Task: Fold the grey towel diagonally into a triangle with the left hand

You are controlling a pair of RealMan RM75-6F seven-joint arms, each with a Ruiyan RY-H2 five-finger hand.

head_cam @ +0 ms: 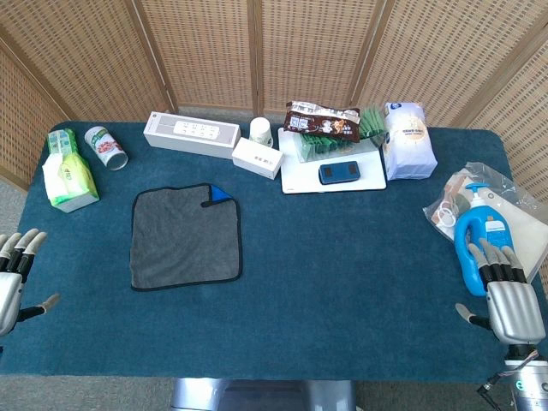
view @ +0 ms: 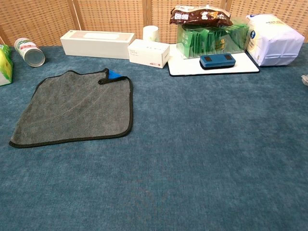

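While the grey towel (head_cam: 185, 237) is spread flat on the left half of the counter (head_cam: 342, 282), its far right corner is seen turned over, a blue patch (head_cam: 221, 194) showing there. The left hand (head_cam: 15, 278) is held at the counter's left edge, fingers released and apart, holding nothing. The right hand (head_cam: 507, 295) is placed likewise at the right edge, beside a blue bottle (head_cam: 475, 235). Bare cloth lies between towel and hands.

one towel (head_cam: 185, 237), two hands (head_cam: 512, 304)
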